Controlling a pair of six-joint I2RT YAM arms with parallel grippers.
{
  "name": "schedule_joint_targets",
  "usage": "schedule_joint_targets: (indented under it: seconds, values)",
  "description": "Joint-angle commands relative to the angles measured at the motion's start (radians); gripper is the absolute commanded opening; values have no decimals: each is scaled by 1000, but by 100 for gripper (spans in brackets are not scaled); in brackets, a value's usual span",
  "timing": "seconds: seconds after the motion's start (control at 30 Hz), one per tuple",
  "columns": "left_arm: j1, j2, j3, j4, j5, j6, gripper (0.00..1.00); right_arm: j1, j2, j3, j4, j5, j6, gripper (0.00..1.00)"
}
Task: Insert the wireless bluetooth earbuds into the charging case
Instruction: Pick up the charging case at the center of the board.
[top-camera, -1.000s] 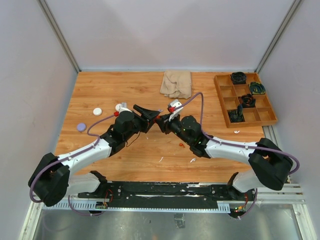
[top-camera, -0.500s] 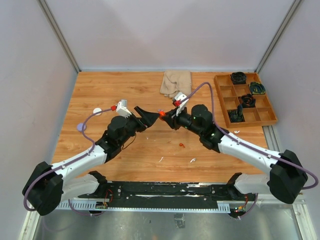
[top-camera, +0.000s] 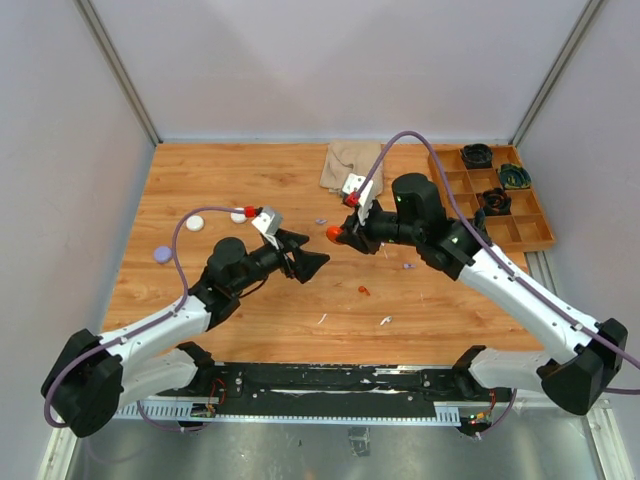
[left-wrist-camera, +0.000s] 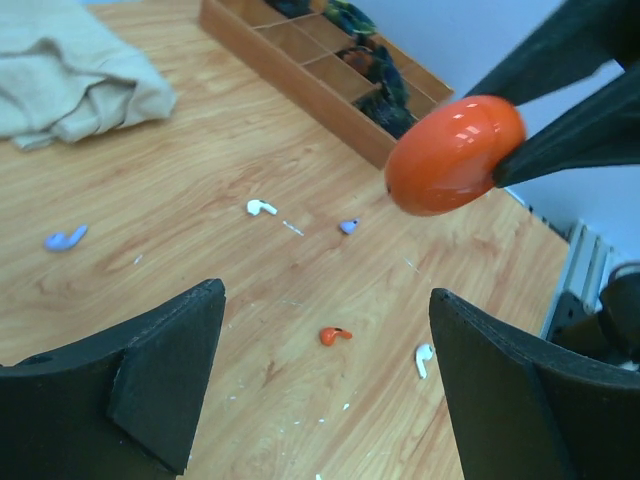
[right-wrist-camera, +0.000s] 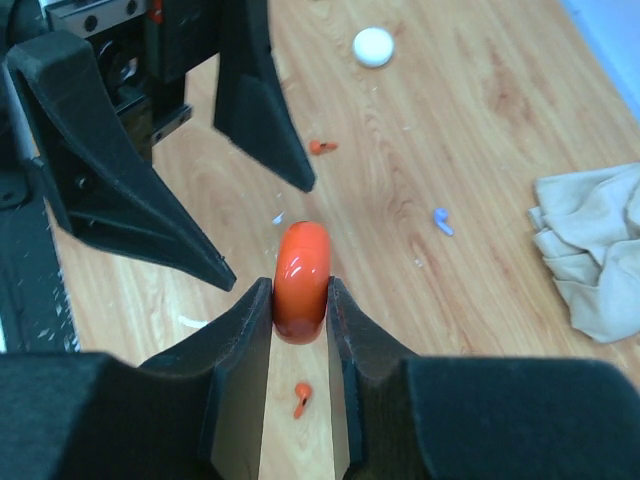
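Observation:
My right gripper (right-wrist-camera: 300, 287) is shut on a glossy red round charging case (right-wrist-camera: 301, 262), held on edge above the table. In the top view, the case (top-camera: 333, 234) hangs just ahead of my left gripper (top-camera: 313, 256). My left gripper (left-wrist-camera: 325, 290) is open and empty, with the case (left-wrist-camera: 455, 155) high to its right. Earbuds lie loose on the wood: a red one (left-wrist-camera: 335, 335), white ones (left-wrist-camera: 262, 207) (left-wrist-camera: 424, 358), purple ones (left-wrist-camera: 65, 239) (left-wrist-camera: 348, 226). Another red earbud (right-wrist-camera: 301, 397) shows between my right fingers, on the table below.
A beige cloth (top-camera: 352, 166) lies at the back. A wooden compartment tray (top-camera: 447, 199) with dark items stands at the back right. Two white pucks (top-camera: 195, 223) (top-camera: 239, 215) and a purple puck (top-camera: 162, 255) sit at the left.
My left gripper has opened and drawn back slightly toward the near side. My right arm has carried the red case up and to the right, away from it.

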Motion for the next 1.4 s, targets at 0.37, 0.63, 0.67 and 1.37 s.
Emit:
schedule_joint_targets:
  seconds: [0.37,0.63,0.67,1.37]
  values:
    - [-8,123,69,215,546,324,81,32,142,307,-581,-186,-258,1]
    - [-8,147,100,218,648,341,62,61,184,359,-646,-191,-300,1]
    - [-8,147,101,217,656,340,60,64,187,362,-648,-188,-304,1]
    - [-10,186,111,217,642,300,37,80,210,385,-641,-180,-316,1]
